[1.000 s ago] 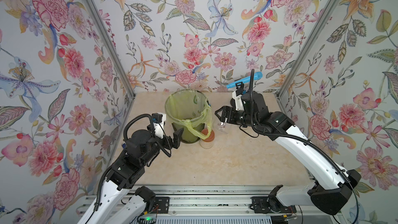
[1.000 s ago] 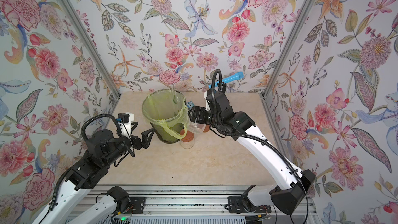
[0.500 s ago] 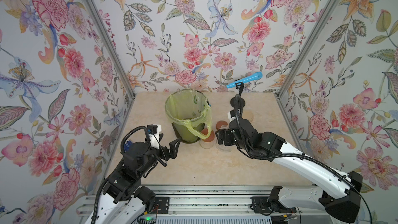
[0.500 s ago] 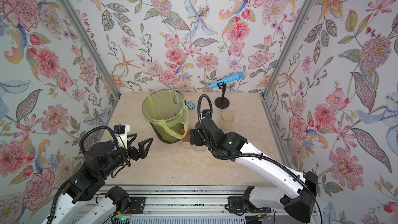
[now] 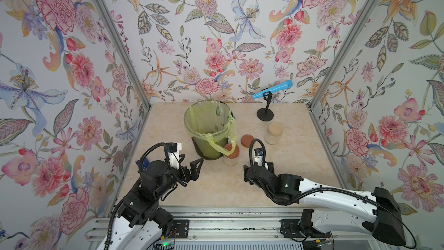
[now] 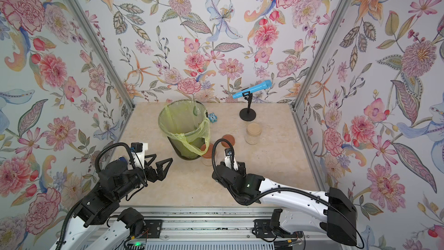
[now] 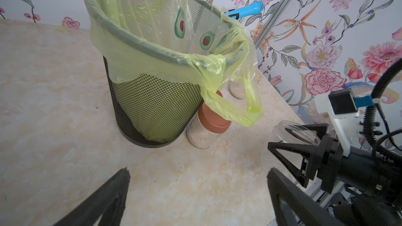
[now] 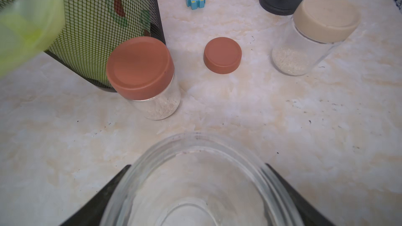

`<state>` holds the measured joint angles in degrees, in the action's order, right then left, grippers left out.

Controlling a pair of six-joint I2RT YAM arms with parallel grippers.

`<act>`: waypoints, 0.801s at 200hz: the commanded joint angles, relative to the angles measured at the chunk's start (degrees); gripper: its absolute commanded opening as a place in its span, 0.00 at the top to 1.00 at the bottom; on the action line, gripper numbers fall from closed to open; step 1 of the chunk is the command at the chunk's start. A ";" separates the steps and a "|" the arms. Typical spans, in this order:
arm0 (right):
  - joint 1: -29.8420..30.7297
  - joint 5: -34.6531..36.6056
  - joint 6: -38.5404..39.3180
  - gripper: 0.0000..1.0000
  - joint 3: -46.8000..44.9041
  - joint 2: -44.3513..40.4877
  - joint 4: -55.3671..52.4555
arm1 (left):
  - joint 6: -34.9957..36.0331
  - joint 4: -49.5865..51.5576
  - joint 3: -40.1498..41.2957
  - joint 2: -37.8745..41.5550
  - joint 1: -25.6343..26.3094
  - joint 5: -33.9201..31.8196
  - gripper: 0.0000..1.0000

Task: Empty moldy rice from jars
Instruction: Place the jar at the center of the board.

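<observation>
As right pincer (image 8: 196,168) grips it, open jar (image 8: 202,146) cropped, blurred.

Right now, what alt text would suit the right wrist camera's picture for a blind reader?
A lidless clear jar, seemingly empty, is clamped in the right gripper close to the camera. Beyond it on the marble table stand a brown-lidded jar beside the mesh bin and a beige-lidded jar, both holding rice, with a loose brown lid between them.
</observation>
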<state>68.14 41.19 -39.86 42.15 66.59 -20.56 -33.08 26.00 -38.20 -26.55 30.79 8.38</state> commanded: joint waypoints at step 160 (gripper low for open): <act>-1.73 14.60 -4.85 0.99 -21.78 7.09 29.01 | -3.12 -10.31 4.98 -5.63 0.68 1.99 0.00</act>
<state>68.07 53.36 -41.65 23.53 75.55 9.34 -35.42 17.96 -34.57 -31.92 30.79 9.23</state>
